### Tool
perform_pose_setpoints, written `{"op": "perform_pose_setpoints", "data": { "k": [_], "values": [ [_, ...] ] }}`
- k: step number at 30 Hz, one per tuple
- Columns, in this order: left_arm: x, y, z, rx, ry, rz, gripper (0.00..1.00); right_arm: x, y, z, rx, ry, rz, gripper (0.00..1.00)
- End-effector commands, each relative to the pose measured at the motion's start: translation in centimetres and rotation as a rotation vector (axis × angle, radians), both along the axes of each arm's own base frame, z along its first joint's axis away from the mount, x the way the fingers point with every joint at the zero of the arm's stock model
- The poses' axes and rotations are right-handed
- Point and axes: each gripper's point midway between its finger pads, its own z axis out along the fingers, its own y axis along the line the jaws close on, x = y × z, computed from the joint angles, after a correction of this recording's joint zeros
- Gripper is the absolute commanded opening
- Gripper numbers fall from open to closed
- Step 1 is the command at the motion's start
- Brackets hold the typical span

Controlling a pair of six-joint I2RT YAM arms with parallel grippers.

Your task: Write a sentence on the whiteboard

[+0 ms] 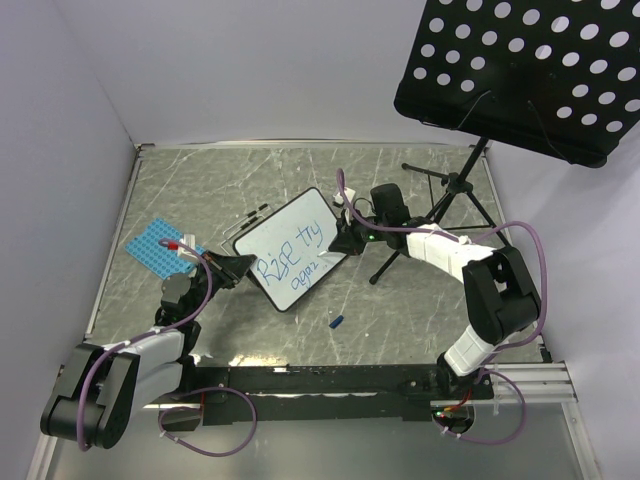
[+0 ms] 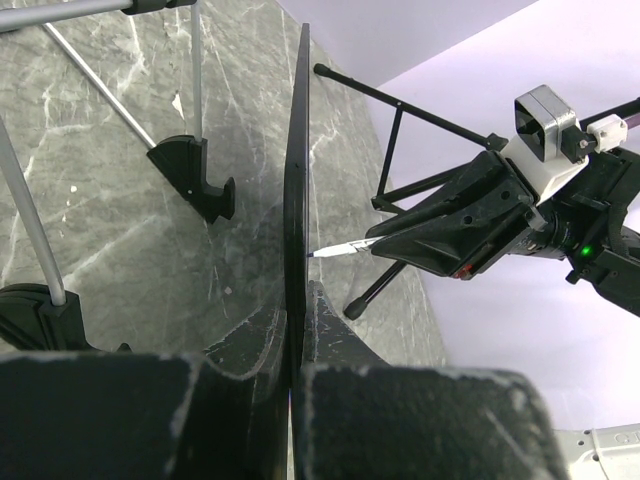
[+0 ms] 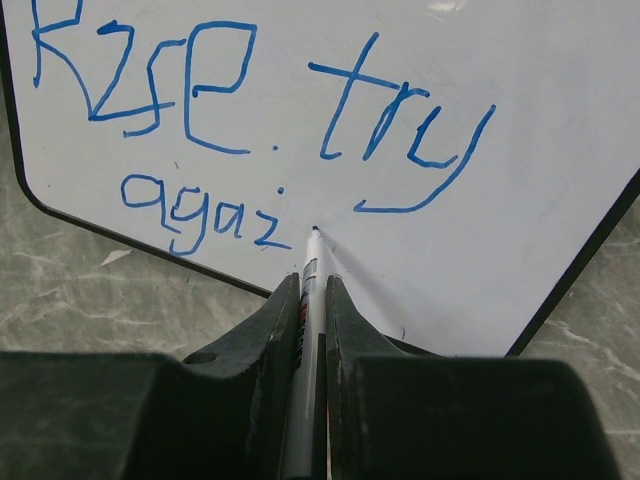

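The whiteboard (image 1: pixel 300 232) is tilted up in the middle of the table and appears edge-on in the left wrist view (image 2: pixel 296 170). My left gripper (image 1: pixel 238 268) (image 2: pixel 296 305) is shut on its near-left edge. The sentence (image 3: pixel 250 110) is in blue marker, "Rise try" above "agai" (image 1: pixel 290 256). My right gripper (image 1: pixel 348 243) (image 3: pixel 312 285) is shut on a white marker (image 3: pixel 310 265), whose tip touches the board just right of "agai". From the left wrist, the marker (image 2: pixel 340 249) sticks out of the right gripper (image 2: pixel 400 238) and meets the board face.
A blue studded plate (image 1: pixel 155 245) lies at the left. A black perforated music-stand tray (image 1: pixel 520 70) hangs over the back right, its tripod legs (image 1: pixel 450 200) behind my right arm. A small blue cap (image 1: pixel 337 322) lies near the front. A silvery metal rod stand with black feet is behind the board.
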Motion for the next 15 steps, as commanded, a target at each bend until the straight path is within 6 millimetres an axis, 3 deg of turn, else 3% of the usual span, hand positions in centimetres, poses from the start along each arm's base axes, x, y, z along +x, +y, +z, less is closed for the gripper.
{"op": "perform_pose_setpoints", "data": {
  "k": [1,15],
  "values": [
    [-1.70,-0.15,-0.76,0.001,-0.024,-0.028,0.01,-0.11,0.82,0.57,0.017,-0.022,0.040,0.00],
    [-1.53,-0.17,-0.56,-0.001,-0.026,-0.026,0.01,-0.66,0.53,0.29,0.014,-0.016,0.044,0.00]
  ]
}}
